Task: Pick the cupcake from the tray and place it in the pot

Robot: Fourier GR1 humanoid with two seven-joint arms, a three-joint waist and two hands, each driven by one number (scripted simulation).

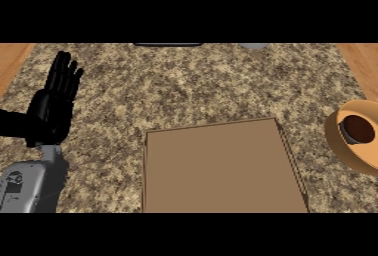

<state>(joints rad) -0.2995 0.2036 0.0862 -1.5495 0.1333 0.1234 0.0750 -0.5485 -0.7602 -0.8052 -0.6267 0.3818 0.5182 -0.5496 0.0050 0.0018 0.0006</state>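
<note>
Cupcake (359, 128) lies inside pot (334, 144), beside tray (221, 170); left hand (53, 107) rests, fingers (65, 70) straight.

A speckled stone tabletop (184, 85) spreads below me, wood (13, 57) showing at both far corners. At its far edge sit a dark flat object (167, 44) and a grey one (253, 46), both cut off.

Speckled brown-and-tan stone counter (199, 85) fills the view, with a left wood strip (13, 60) and a right wood strip (360, 62) flanking it. Far edge: dark flat object (168, 44), and a grey object (254, 46) near it.
</note>
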